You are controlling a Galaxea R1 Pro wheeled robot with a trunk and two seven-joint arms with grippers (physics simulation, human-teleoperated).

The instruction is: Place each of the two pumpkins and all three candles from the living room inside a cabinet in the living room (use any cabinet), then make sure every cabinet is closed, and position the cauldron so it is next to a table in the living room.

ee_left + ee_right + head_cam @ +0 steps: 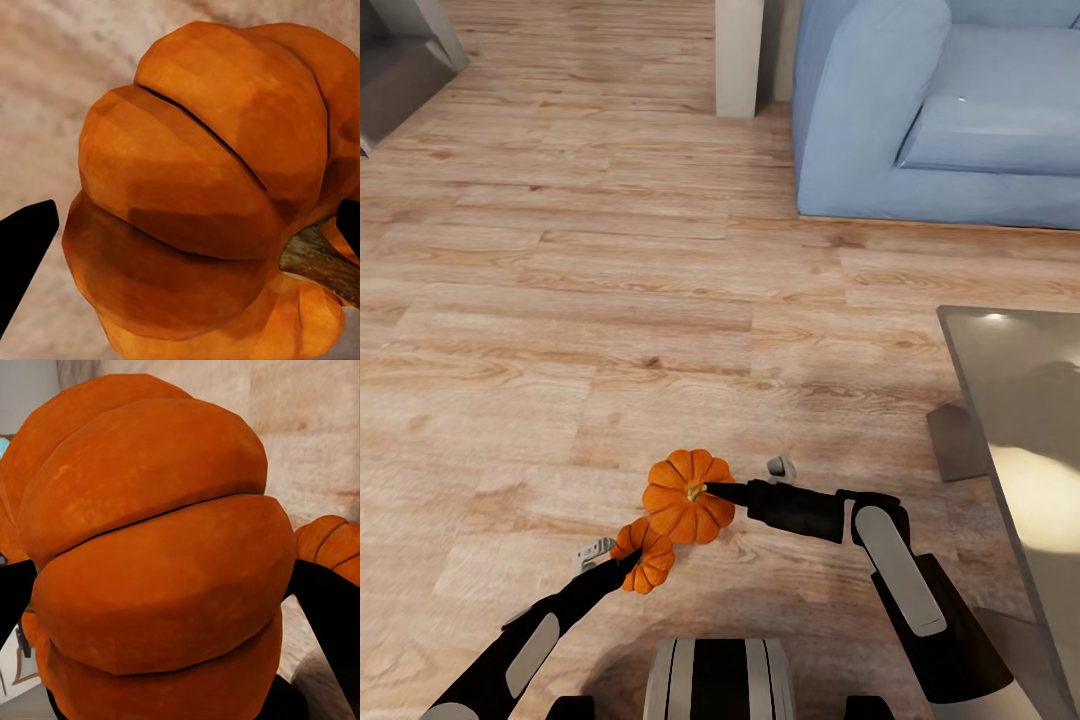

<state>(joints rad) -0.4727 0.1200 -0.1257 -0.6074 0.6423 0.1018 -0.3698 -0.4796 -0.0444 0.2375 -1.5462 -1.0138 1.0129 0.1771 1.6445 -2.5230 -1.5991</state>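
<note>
Head view: wooden floor [610, 330] of a living room, a blue sofa [950, 110] at the far right, the glossy grey table [1030, 440] at the right edge.
Right gripper [732, 492]: holds the larger pumpkin [688, 496] up in the air over the floor, one dark finger across its stem side.
Left gripper [622, 566]: holds the smaller pumpkin [646, 556], lower and nearer the robot's trunk, just beside the larger one.
Why held this way: one pumpkin per arm, both lifted clear of the floor, which I judge lets both be carried to a cabinet in one trip.
Right wrist view: pumpkin [157, 562] sits between the two dark jaws, its ribbed side bulging toward the camera; jaws spread wide around it. The other pumpkin [334, 544] peeks past one side.
Left wrist view: pumpkin [202, 187] lies between the dark jaw tips at either edge, woody stem [322, 262] pointing toward one tip; jaws gripping it.
Task state: pumpkins not yet stored; this looks like the carrying step.
</note>
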